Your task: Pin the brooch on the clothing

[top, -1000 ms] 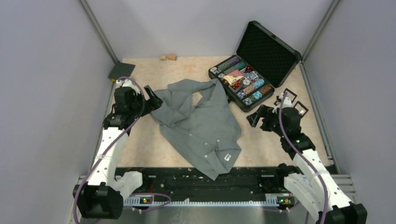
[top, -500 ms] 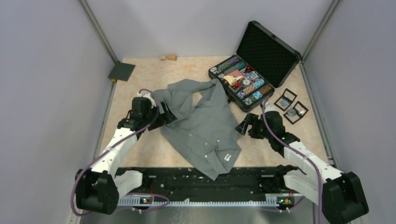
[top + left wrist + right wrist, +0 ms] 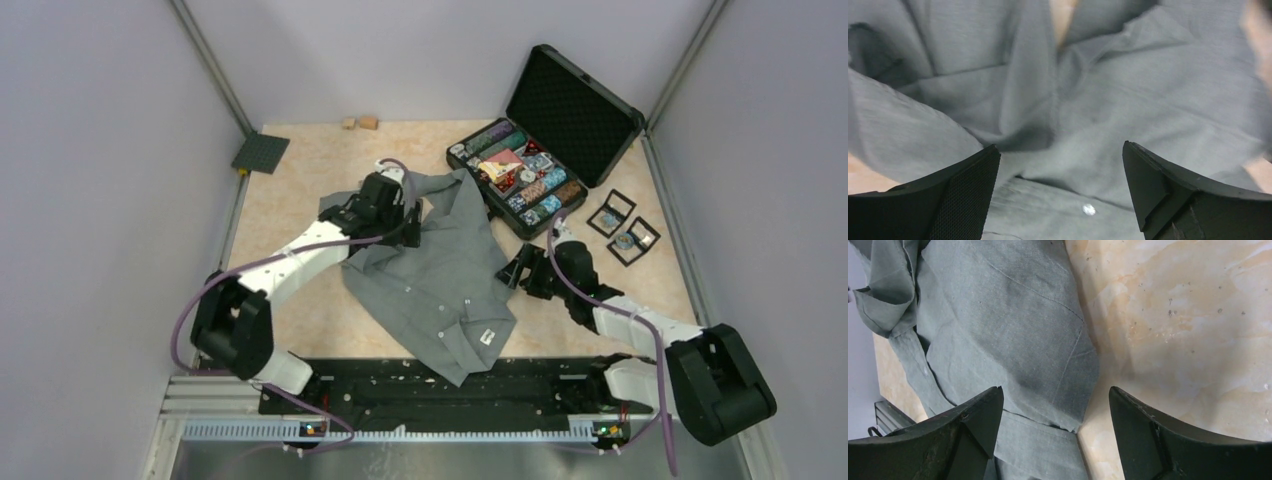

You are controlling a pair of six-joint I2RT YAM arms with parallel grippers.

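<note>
Cloth like this big grey short-sleeved button-up shirt, rumpled on the bench, looks soft and floppy, so I'd pinch a fold or hem; left hand above it and right hand at its edge both spread, empty

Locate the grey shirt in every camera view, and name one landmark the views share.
Top external: the grey shirt lies rumpled at the table's centre, collar toward the arm bases.
Left wrist: the grey shirt fills nearly the whole frame, with a pale button low in the middle.
Right wrist: the grey shirt covers the left half, its edge ending mid-frame.
Shared landmark: the tan marbled tabletop.
</note>
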